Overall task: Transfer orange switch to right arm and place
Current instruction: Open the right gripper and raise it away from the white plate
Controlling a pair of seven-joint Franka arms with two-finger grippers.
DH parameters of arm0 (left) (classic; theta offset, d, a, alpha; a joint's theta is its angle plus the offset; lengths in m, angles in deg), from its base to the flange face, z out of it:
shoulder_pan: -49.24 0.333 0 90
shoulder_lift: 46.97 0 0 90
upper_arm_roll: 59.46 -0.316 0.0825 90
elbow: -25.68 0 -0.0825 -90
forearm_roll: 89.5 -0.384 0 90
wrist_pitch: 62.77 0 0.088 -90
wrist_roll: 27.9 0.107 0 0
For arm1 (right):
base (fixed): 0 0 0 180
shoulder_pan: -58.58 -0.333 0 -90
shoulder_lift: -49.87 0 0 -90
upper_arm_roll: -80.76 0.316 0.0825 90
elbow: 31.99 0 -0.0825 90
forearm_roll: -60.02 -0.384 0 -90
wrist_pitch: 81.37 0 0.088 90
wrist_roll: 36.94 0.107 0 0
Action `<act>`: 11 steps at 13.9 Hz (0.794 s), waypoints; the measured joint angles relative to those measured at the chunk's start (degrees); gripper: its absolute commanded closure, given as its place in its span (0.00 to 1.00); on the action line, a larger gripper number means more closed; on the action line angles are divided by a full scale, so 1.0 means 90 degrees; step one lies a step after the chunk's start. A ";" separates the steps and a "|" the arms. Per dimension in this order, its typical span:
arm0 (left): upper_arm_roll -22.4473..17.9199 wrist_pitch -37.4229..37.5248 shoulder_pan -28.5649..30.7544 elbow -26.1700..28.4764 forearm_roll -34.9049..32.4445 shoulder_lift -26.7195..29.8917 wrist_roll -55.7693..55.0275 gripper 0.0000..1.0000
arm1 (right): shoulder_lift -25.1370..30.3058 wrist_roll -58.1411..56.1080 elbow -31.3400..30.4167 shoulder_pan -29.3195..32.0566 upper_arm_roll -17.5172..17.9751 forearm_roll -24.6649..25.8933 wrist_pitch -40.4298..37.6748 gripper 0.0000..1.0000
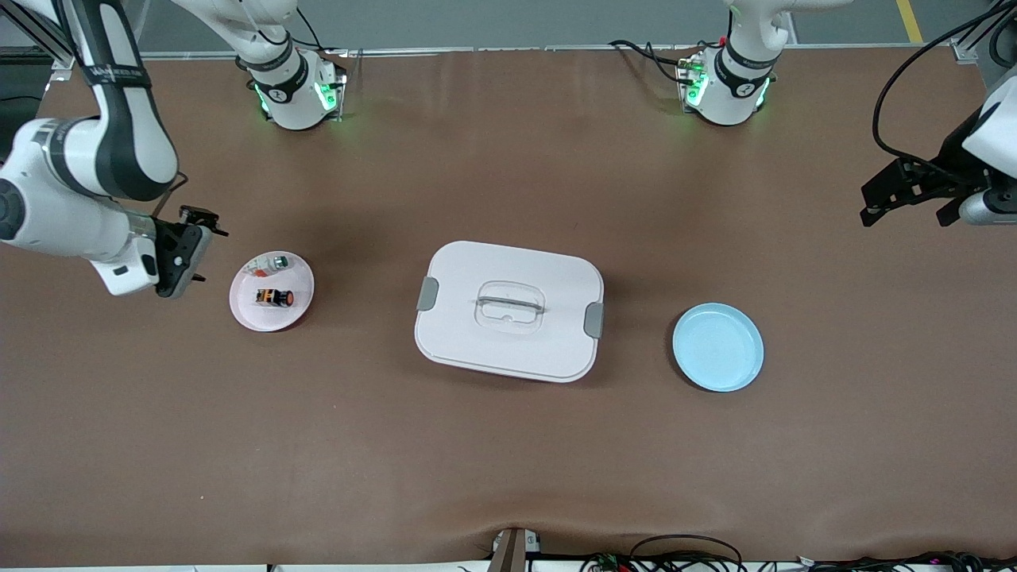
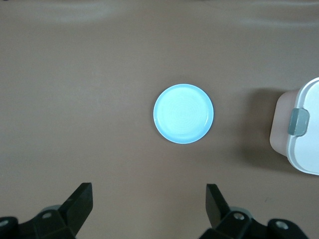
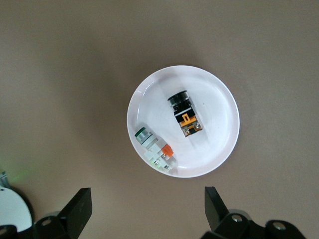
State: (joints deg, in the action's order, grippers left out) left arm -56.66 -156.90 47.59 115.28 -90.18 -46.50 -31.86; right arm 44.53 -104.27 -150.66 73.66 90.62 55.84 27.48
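The orange switch [image 1: 274, 297], a small black barrel with an orange cap, lies on its side in a white plate [image 1: 241, 308] toward the right arm's end of the table. It also shows in the right wrist view [image 3: 185, 114], in the plate [image 3: 219, 107]. My right gripper [image 1: 202, 253] is open and empty over the bare table just beside that plate; its open fingers frame the right wrist view [image 3: 147, 195]. My left gripper [image 1: 906, 216] is open and empty, up over the left arm's end of the table [image 2: 148, 191].
A whitish part with a green button [image 1: 266, 264] [image 3: 155, 149] lies in the same plate. A white lidded container [image 1: 508, 310] [image 2: 301, 134] sits mid-table. A light blue plate [image 1: 717, 347] [image 2: 183, 113] stands empty toward the left arm's end.
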 measured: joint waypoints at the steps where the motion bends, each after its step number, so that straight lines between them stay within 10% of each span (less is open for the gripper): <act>1: -0.0004 0.0000 0.0020 -0.0003 0.0000 -0.0042 0.0004 0.00 | 0.0024 0.0220 0.0205 0.0015 0.0000 0.0033 -0.0267 0.00; 11: -0.0002 0.0000 -0.0008 -0.0066 0.0000 -0.0152 0.0012 0.00 | 0.0080 0.4460 0.2188 0.0002 0.0110 0.0135 -0.2063 0.00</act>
State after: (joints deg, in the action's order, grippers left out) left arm -56.68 -156.90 47.52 114.68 -90.18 -47.87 -31.75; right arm 45.25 -64.14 -130.97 73.68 91.61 57.05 8.91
